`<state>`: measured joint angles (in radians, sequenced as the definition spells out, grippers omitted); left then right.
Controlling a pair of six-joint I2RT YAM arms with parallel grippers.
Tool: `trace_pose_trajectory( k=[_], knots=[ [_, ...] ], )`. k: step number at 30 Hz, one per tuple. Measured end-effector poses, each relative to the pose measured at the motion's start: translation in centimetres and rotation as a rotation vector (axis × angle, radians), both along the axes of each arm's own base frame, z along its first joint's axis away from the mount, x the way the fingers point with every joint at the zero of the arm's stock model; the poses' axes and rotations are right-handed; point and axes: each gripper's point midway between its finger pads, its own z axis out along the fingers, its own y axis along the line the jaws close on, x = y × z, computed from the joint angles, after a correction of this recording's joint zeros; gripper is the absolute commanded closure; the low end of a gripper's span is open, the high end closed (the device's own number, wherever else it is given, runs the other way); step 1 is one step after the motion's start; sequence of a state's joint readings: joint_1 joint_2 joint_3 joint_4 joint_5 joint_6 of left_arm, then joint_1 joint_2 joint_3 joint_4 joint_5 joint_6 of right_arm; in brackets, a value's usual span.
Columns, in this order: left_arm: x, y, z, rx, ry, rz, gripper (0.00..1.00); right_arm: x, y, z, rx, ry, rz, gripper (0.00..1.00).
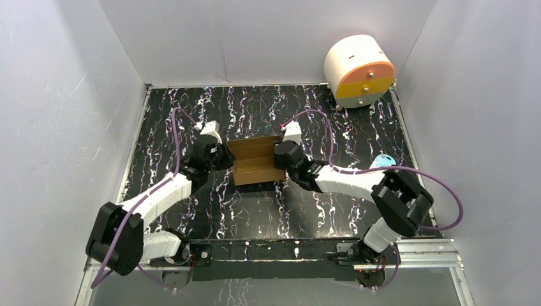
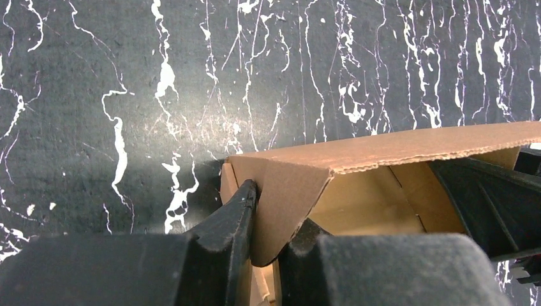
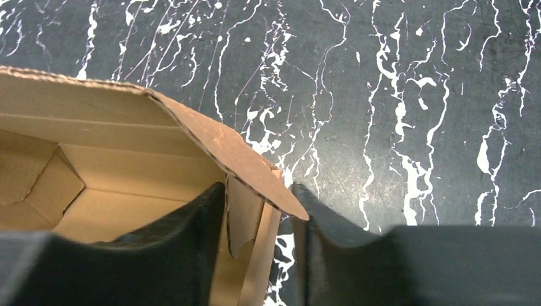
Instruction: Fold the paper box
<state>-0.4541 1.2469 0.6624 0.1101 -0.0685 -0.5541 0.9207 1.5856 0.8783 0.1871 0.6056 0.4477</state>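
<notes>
My left gripper point(image 2: 277, 207) pinches the paper box point(image 1: 256, 160) wall between its fingers. My right gripper point(image 3: 256, 191) straddles the opposite wall, spread. I'd hold both walls upright and crease squarely.

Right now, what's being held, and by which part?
The left end effector pinches the paper box by its left flap; right end effector straddles the right wall, open.

Plain brown paper box point(image 1: 255, 160); black table point(image 1: 319, 115), white-veined.
</notes>
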Motion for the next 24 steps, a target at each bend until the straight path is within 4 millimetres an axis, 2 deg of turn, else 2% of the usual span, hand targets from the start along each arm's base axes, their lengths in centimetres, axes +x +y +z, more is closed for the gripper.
trace_pose_trajectory(
  k=[4, 10, 17, 24],
  knots=[
    [-0.9, 0.2, 0.3, -0.013, -0.015, -0.004, 0.88, -0.9, -0.2, 1.2, 0.023, -0.012, 0.046, 0.24],
    [-1.4, 0.3, 0.4, -0.017, -0.024, -0.007, 0.88, -2.2, -0.6, 4.3, 0.05, -0.059, 0.129, 0.02],
    [-1.7, 0.1, 0.2, -0.013, -0.02, -0.017, 0.88, -4.0, -0.2, 8.5, -0.025, -0.147, 0.354, 0.01],
    [-2.0, -0.3, 0.1, 0.01, -0.029, -0.034, 0.88, -4.4, 1.7, 13.7, -0.187, -0.246, 0.607, 0.04]
  ],
)
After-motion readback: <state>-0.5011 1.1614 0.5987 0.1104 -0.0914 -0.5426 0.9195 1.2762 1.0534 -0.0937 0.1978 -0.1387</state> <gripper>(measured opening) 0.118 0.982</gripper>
